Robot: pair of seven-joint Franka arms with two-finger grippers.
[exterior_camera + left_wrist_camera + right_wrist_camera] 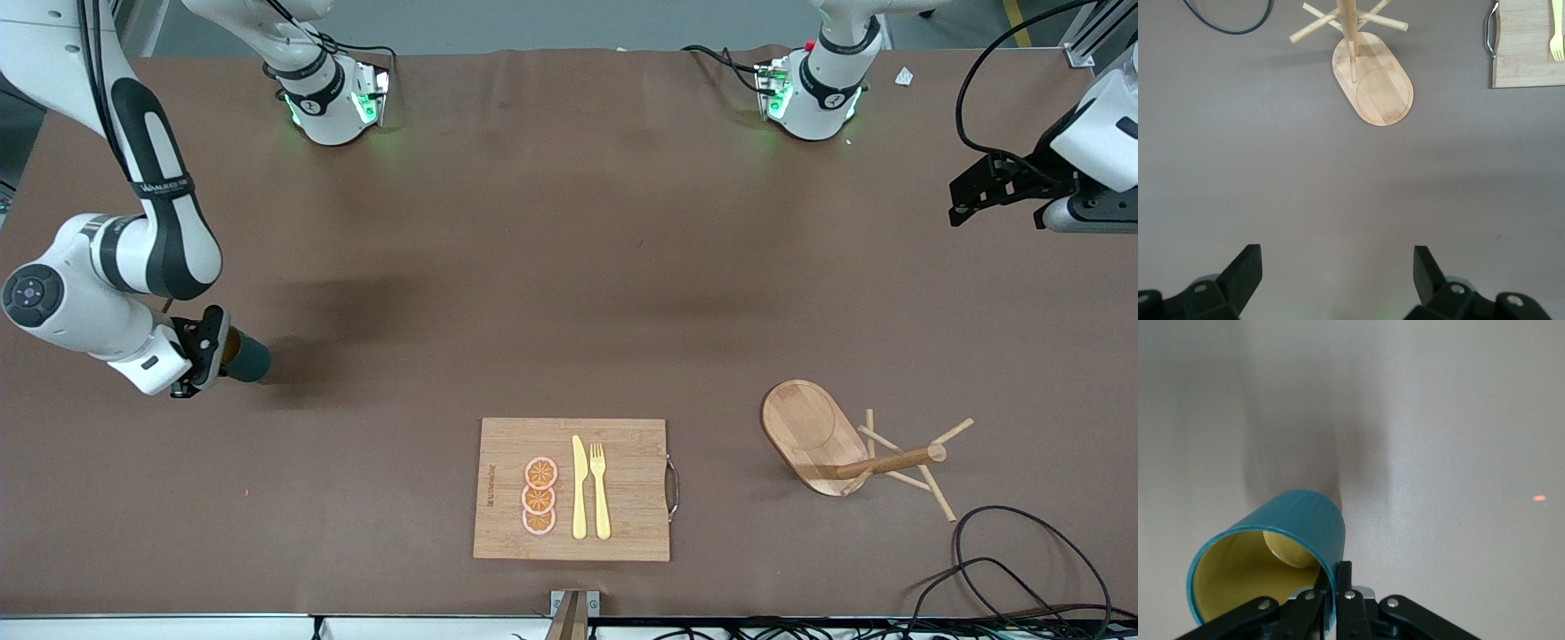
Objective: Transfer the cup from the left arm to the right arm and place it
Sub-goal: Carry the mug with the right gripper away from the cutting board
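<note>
At the lower left of the front frame, the cup (246, 357) is gripped by the right tool (206, 348), whose fingers are pinched shut on the cup's wall, one inside the rim and one outside, as the right wrist view shows. In that view the cup (1268, 567) lies tilted with its yellow inside toward the camera; its lower rim is cut off by the frame edge, and no handle can be made out. It seems to hang just above the brown worktop (551, 267), though contact cannot be ruled out from these angles. Bare worktop spreads around it on all sides toward the middle of the frame.

Lower centre of the front frame holds a cutting board (572, 489) carrying three orange slices (539, 496), a yellow knife (579, 487) and a fork (601, 491), well apart from the cup. At lower right a wooden mug tree (831, 440) stands, with black cable (1022, 551) looping beside it near the frame edge.

At the upper right edge, the left tool (996, 191) waits with its fingers (1245, 270) spread wide and nothing between them, its arm partly cut off.
</note>
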